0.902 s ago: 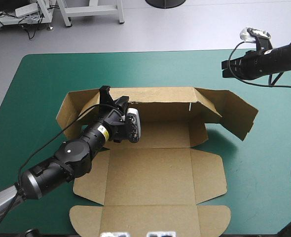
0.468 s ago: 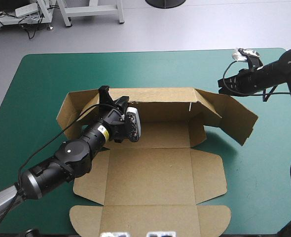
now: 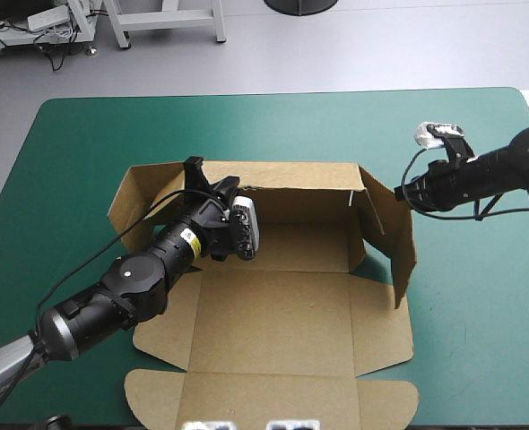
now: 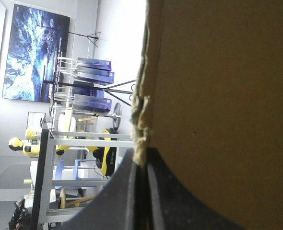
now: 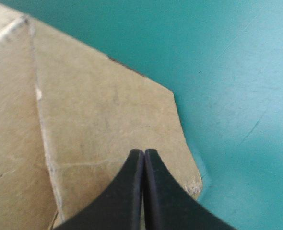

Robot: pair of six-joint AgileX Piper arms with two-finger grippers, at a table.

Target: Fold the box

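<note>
Box [image 3: 273, 309] on teal-green cover [image 3: 85, 134], right tool [image 3: 401, 193] closed, perhaps touching it

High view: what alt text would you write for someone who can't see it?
A brown box lies half-folded on a teal-green table, back wall raised and lid flat toward the near edge. The left gripper is clamped on the back wall's top edge; the shut right gripper meets the raised right flap.

The left gripper [image 3: 193, 170] and arm [image 3: 143, 273] are black.
</note>
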